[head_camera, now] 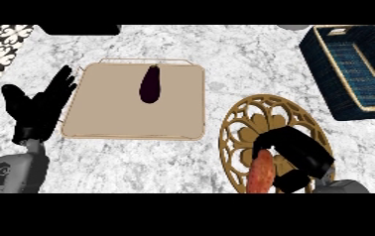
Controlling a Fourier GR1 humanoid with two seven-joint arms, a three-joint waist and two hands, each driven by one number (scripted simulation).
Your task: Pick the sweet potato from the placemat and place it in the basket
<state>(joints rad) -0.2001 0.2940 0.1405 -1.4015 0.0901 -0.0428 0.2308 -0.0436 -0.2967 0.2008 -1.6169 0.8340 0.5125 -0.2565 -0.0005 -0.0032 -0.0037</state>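
White marble counter (242, 51), perhaps patterned tile (13, 41)

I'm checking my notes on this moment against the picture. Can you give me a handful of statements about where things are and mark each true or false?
1. The right hand is curled round the sweet potato. True.
2. The sweet potato lies in the basket. False: it is over the gold placemat.
3. The eggplant lies on the beige tray. True.
4. The left hand holds the eggplant. False: it is open at the left edge, apart from it.
5. The basket stands left of the tray. False: it is at the upper right.
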